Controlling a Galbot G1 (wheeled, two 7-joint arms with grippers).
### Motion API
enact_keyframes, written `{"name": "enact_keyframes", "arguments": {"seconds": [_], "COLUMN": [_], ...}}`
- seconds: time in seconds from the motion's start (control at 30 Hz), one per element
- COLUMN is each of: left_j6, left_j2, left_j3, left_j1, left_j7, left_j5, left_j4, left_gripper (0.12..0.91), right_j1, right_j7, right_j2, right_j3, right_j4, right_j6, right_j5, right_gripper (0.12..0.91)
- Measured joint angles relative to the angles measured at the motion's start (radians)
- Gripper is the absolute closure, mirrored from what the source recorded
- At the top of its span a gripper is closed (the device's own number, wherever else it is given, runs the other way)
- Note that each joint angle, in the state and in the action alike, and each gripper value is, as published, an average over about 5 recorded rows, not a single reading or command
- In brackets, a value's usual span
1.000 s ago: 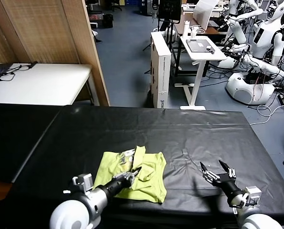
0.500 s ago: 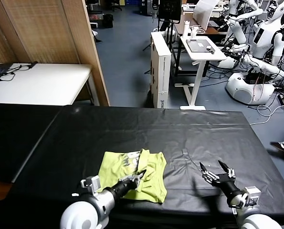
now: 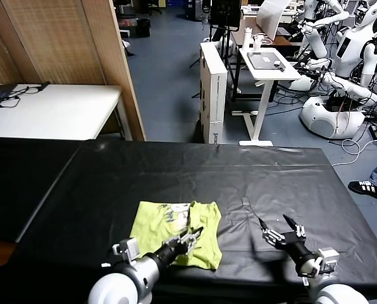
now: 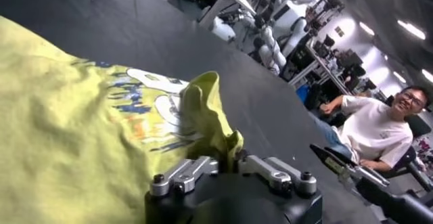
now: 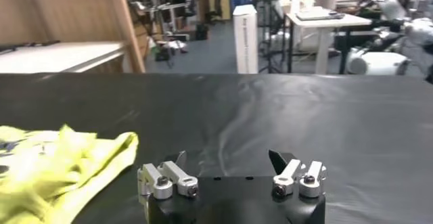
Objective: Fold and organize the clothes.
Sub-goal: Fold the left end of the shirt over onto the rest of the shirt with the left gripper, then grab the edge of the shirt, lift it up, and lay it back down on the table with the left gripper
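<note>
A lime yellow-green cotton T-shirt [image 3: 176, 231] lies crumpled into a rough rectangle on the black table cover [image 3: 252, 177], at about 7 o'clock from the middle of the table and near its front edge. The cloth is soft and wrinkled, with a raised fold standing up along its right half and a pale printed patch with blue marks showing near the top edge; in the left wrist view that fold curls up as a small peak of fabric [image 4: 203, 103]. The left gripper [image 3: 190, 237] sits at 6 o'clock of the shirt, over its lower right part, its 2 thin dark fingers spread apart with the cloth lying beneath them and nothing clamped. The right gripper [image 3: 276, 229] hovers above bare cover at 3 o'clock of the shirt, well apart from it, its 2 pointed fingers splayed wide and empty. The cover is matte and slightly creased, draped over a long rectangular table.
</note>
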Motion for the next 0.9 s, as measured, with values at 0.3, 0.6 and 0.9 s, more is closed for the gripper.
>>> {"name": "enact_keyframes", "arguments": {"seconds": [0.3,0.6,0.9], "left_j6": [0.000,-0.040,-0.075], "left_j2": [-0.008,0.071,0.049], "left_j3": [-0.076,-0.188,-0.211], "left_j1": [-0.011,0.025,0.063], "left_j7": [0.012,0.055,0.064], "left_j5": [-0.002,0.101,0.210], "left_j4": [-0.058,-0.079,-0.081], "left_gripper": [0.124,0.123,0.123], "right_j1": [0.045,0.267,0.468], "right_j7": [-0.022,0.077,0.102], "right_j2": [-0.098,-0.157,-0.114], "right_j3": [-0.109,-0.357,-0.575], "right_j4": [0.059,0.028,-0.032], "right_j6": [-0.015,-0.142,-0.219], "right_j5": [0.000,-0.069,-0.097], "right_gripper": [0.118,0.118,0.118]}}
